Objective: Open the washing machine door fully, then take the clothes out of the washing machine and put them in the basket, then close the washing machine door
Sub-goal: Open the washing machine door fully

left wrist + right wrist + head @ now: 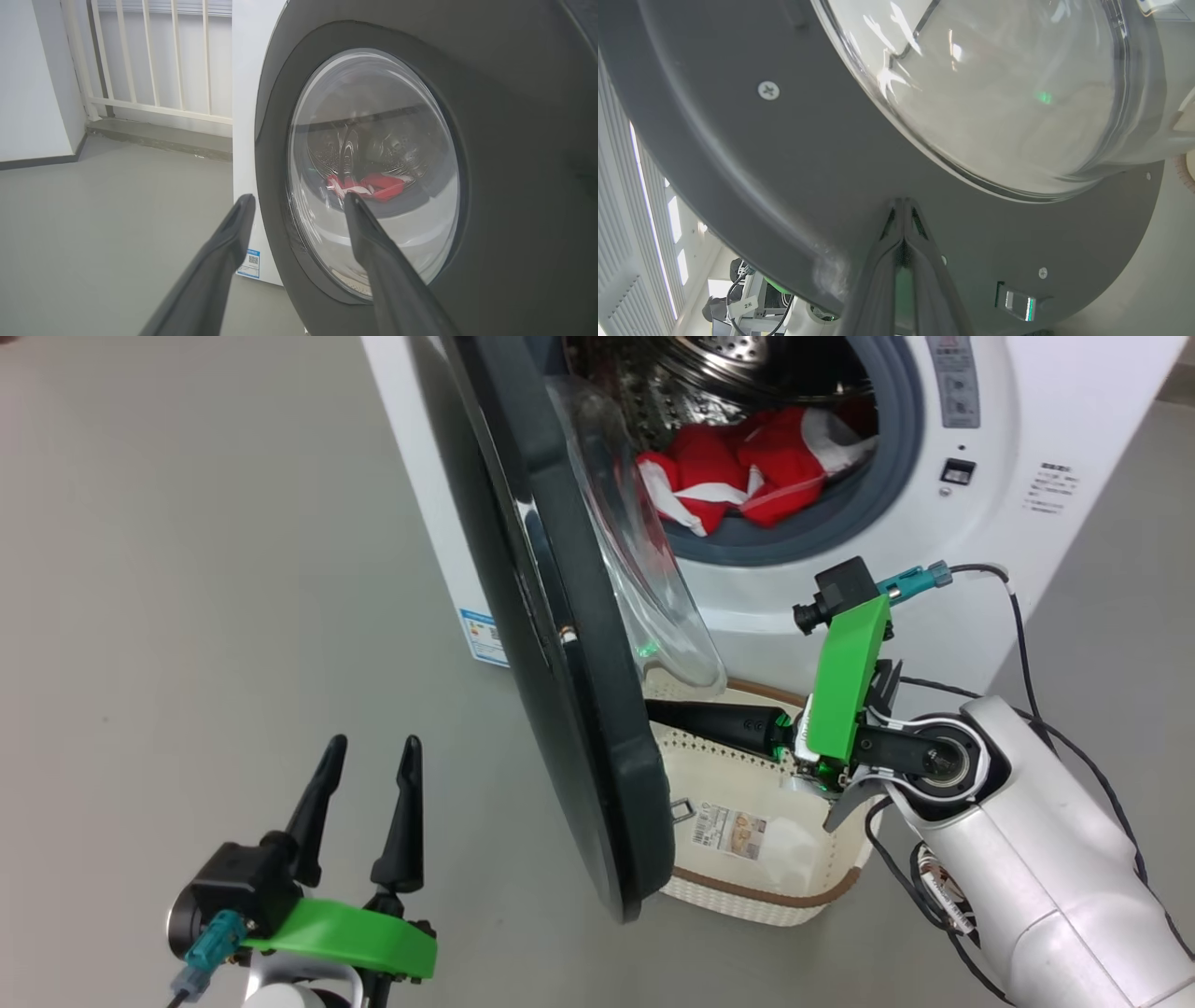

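Head view first: where is the washing machine door (569, 709)?
— Swung part open and seen edge-on, between the two grippers. The left gripper (373, 742) is on its outer side, well apart from it, fingers spread. The right gripper (672, 717) is on its inner side, fingers together. They reach across above the basket (794, 896), tips hidden behind the black rim.

And the clothes (747, 467)?
— A red heap low in the drum of the washing machine (1055, 411), up beyond the right fingers. The basket sits on the floor below the opening, with a paper label on its bottom.

Left wrist view?
— The left gripper (298, 198) faces the outer side of the door (514, 140), fingers apart and holding nothing. The clothes (373, 184) show red through the glass, just above one fingertip.

Right wrist view?
— The right gripper (903, 203) has its fingers pressed together with nothing between them. Their tips are at the grey inner face of the door (784, 163), just under the glass bowl (994, 93), and look to be touching it.
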You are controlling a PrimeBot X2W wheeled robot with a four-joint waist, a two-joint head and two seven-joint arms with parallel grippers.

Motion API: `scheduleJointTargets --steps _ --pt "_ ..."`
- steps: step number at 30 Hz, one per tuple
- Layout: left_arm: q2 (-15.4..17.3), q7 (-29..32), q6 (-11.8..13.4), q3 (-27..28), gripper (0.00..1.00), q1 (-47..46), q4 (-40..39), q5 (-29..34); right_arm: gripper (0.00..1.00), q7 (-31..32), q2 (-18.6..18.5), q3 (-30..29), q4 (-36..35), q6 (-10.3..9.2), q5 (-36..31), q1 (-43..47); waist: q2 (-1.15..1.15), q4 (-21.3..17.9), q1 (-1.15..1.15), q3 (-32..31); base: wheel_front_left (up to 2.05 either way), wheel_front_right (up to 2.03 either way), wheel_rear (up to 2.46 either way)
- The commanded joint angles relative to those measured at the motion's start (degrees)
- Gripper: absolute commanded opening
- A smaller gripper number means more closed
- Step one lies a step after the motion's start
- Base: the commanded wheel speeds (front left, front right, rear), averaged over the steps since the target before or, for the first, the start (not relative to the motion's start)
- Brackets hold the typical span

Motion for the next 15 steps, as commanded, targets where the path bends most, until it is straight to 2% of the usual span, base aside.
scheduleJointTargets --steps 1,6,15 --pt "1.4 -0.7 0.5 1.4 1.0 -0.5 -1.3 -0.6 0.0 0.1 1.9 1.1 -1.5 0.44 -0.9 0.6 0.0 1.3 0.0 -0.5 0.0 0.0 0.0" --pt "1.4 -0.7 0.8 1.1 1.0 -0.2 -1.3 -0.7 0.0 0.2 2.7 2.2 -1.0 0.44 -0.6 0.5 0.0 2.9 0.0 -1.0 0.0 0.0 0.0" --pt "1.4 -0.7 1.4 2.2 1.0 1.0 -2.7 -0.9 0.0 0.2 3.6 5.6 -0.1 0.44 0.4 -1.2 0.0 3.5 0.0 -0.7 0.0 0.0 0.0"
